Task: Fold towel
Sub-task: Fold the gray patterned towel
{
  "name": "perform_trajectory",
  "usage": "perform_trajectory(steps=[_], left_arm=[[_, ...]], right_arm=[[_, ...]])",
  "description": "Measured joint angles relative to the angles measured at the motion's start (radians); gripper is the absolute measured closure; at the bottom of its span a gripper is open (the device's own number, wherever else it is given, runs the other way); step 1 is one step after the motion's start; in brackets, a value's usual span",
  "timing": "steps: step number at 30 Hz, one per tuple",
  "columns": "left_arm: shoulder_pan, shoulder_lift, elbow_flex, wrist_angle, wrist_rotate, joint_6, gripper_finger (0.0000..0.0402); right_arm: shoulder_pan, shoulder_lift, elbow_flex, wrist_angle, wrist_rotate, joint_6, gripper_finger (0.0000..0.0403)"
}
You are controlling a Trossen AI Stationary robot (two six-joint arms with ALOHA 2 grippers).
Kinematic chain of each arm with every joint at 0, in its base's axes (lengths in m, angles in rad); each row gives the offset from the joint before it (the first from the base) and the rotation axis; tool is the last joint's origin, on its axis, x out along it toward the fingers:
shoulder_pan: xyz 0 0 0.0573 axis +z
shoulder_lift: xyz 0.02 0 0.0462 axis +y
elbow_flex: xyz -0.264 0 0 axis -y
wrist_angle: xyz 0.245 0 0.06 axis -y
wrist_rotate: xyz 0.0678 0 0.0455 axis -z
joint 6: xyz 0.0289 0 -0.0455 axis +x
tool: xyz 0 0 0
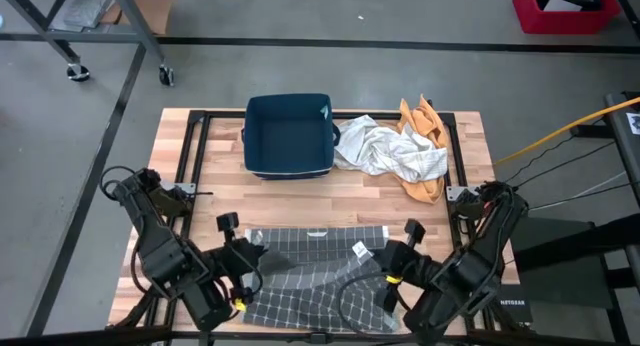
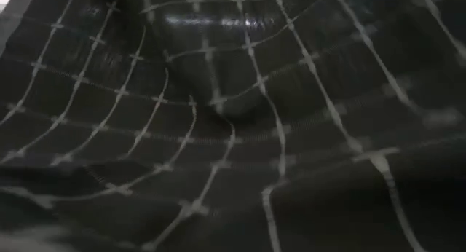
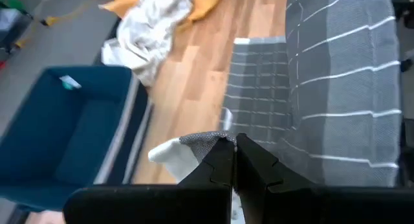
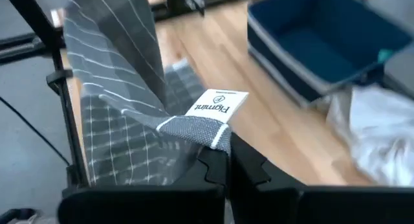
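Both pincers are clamped tight on the towel: the left pincer pinches one corner and the right pincer pinches the corner with the white label, probably so the near edge can be carried over for the fold. The towel itself is thin, floppy grey cloth with a pale grid, sagging over the counter near edge. Farther off are a blue bin and some crumpled white and orange cloths.

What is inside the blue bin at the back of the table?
The blue bin looks empty: its dark floor shows bare in the high view, with only a small pale tag at its rim. The white cloth lies outside, beside it. Anything beneath the bin is hidden.
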Motion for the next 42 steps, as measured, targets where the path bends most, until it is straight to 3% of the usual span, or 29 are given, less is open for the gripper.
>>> perform_trajectory(steps=[4,11,18,26,36,42], left_arm=[[0.017,-0.056,0.0,0.0,-0.049,0.027,0.0401],[0.01,-0.14,0.0,0.0,-0.07,0.0,0.0401],[0.017,-0.168,0.0,-0.001,-0.075,0.052,0.0402],[0.041,-0.238,0.0,0.0,-0.118,0.118,0.0401],[0.057,-0.352,0.0,0.0,-0.133,0.136,0.0401],[0.057,-0.411,0.0,0.0,-0.154,0.326,0.0401]], right_arm=[[-0.001,-0.004,0.114,0.003,0.044,-0.13,0.0402],[0.0,-0.114,0.085,0.0,0.09,-0.143,0.0402],[-0.026,-0.117,0.083,0.0,0.049,-0.174,0.0402],[-0.099,-0.137,0.083,0.0,0.092,-0.252,0.0402],[-0.191,-0.211,0.083,0.0,-0.043,-0.385,0.0402],[-0.191,-0.284,0.083,0.018,-0.075,-0.438,0.0402]])
